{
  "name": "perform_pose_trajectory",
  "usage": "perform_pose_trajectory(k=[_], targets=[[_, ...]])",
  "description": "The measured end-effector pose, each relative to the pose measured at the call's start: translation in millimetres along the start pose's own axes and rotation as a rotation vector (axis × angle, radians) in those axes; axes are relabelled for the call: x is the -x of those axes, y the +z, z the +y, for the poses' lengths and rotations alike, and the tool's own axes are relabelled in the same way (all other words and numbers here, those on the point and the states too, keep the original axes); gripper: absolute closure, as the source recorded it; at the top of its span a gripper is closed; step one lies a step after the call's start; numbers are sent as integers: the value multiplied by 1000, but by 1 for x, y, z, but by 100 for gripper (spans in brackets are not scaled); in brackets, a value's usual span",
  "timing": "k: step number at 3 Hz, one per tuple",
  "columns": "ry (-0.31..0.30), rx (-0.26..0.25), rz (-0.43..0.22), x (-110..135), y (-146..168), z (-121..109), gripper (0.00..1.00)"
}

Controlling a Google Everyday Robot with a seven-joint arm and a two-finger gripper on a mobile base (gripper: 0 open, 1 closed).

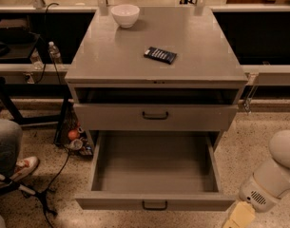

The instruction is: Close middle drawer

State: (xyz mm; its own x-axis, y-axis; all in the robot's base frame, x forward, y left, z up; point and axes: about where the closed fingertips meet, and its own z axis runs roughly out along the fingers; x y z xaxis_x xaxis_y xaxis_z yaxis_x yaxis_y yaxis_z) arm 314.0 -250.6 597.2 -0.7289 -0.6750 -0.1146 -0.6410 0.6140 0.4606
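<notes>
The middle drawer is pulled far out of the grey cabinet. Its deep grey interior holds nothing, and its front with a small dark bar handle faces me near the bottom of the view. Above it is the top drawer with its own dark handle and a dark gap over its front. The lowest drawer is hidden under the open one. My gripper is at the bottom right, just right of the open drawer's front corner, partly cut off by the frame edge, on my white arm.
A white bowl and a black remote-like device lie on the cabinet top. A person's leg and shoe are at the left. Cables run on the floor, with a water bottle behind.
</notes>
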Motion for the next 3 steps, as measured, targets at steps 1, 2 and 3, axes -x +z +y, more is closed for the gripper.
perform_pose_trajectory(k=[1, 2, 3], targets=[[48, 77, -22, -2, 56, -8, 25], [72, 79, -78, 7, 86, -25, 50], [71, 79, -75, 7, 87, -24, 81]])
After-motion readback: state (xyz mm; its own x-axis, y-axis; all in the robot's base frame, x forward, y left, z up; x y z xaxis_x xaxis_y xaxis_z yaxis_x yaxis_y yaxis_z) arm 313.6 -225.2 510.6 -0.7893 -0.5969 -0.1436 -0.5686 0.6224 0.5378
